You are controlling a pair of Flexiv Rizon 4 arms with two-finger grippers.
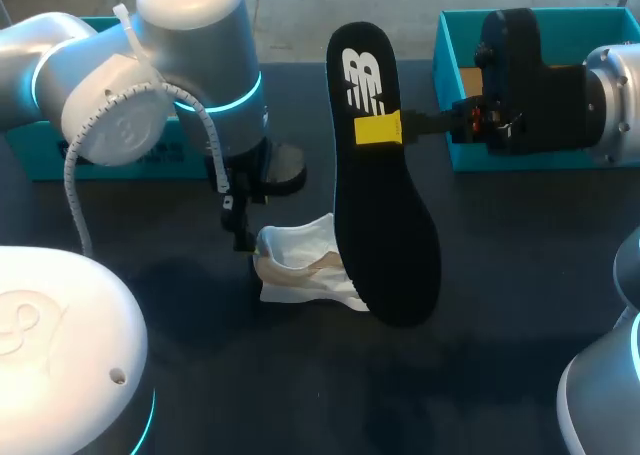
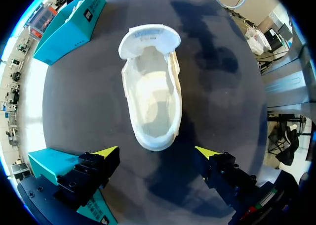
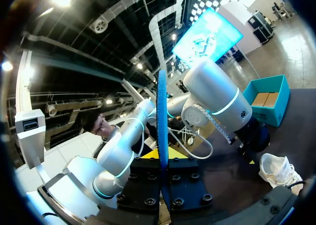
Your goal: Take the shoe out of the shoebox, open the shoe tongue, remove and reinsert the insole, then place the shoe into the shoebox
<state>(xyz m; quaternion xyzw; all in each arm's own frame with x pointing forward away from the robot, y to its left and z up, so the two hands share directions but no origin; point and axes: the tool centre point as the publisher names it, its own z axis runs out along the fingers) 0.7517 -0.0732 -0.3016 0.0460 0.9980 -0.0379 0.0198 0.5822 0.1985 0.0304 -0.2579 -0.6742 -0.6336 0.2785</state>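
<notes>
While right gripper point(image 1: 380, 130) clamps the insole point(image 1: 390, 235) aloft and left gripper point(image 2: 155, 151) gapes over the shoe point(image 2: 152, 104), reinsertion looks next, needing toe-first aim.

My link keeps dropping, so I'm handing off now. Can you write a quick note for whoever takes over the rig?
Left gripper: open, above the white fabric shoe, which sits on the dark table with its tongue pulled open.
Right gripper: shut on the black foam insole, held in the air over the shoe.
Done: shoe out, tongue open, insole removed.
Left: reinsert insole, put shoe into the open teal cardboard shoebox.
</notes>
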